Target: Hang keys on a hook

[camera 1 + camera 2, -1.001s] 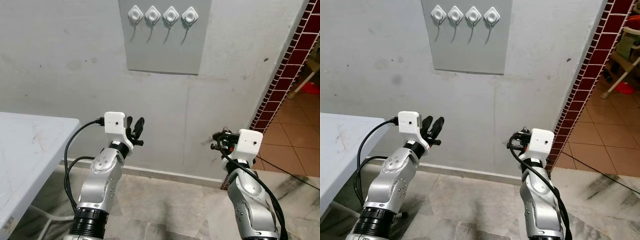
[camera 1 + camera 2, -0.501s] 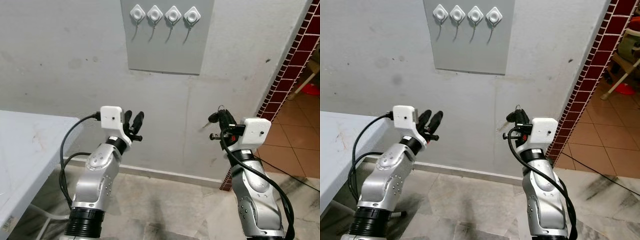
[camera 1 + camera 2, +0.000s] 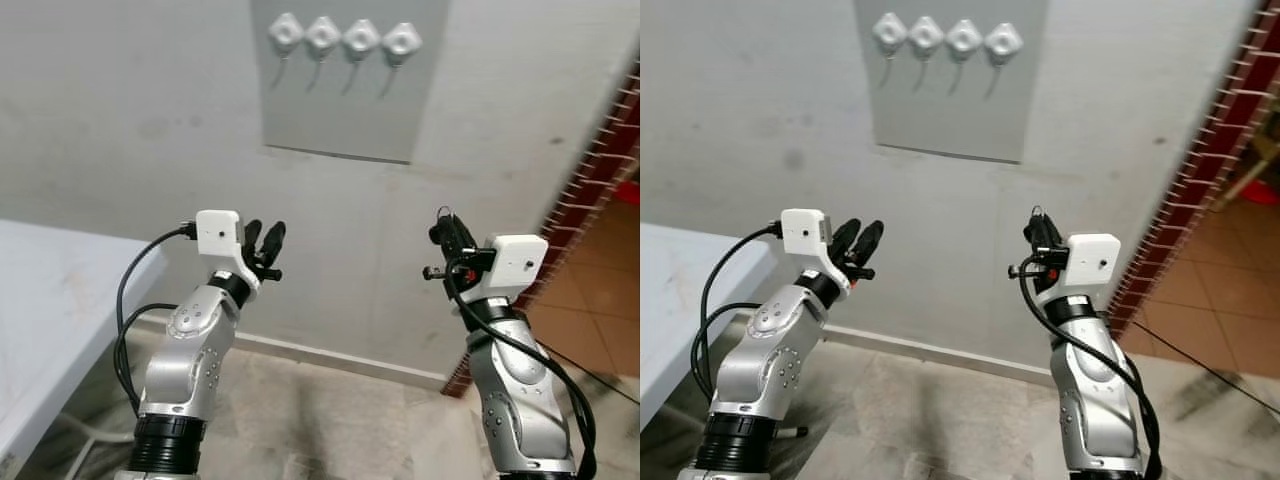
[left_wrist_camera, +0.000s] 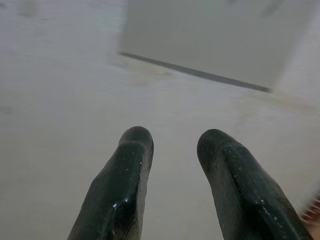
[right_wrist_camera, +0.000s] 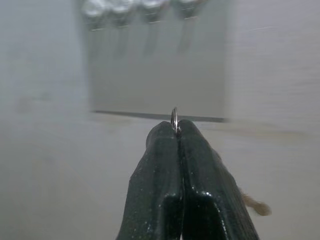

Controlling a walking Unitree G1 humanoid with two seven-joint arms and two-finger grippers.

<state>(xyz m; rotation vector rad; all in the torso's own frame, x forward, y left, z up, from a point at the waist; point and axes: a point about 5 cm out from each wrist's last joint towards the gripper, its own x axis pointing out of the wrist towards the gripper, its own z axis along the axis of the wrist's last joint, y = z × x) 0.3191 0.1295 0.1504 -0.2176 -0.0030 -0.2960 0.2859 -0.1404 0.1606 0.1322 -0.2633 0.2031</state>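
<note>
Pinching key ring [image 5: 174,118] edge-on, right gripper [image 3: 446,232] fully closed, mid-right of frame, well below hooks [image 3: 345,39] at top centre. Ring prob light, stiff, slippery: grip near rim. Left gripper [image 3: 262,240] slightly open, empty.

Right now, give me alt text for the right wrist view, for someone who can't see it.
The right gripper is shut on a key ring whose metal edge pokes out from its two black fingertips, aimed at a grey wall. On the wall beyond, a grey panel carries a blurred row of hooks along its top.
</note>
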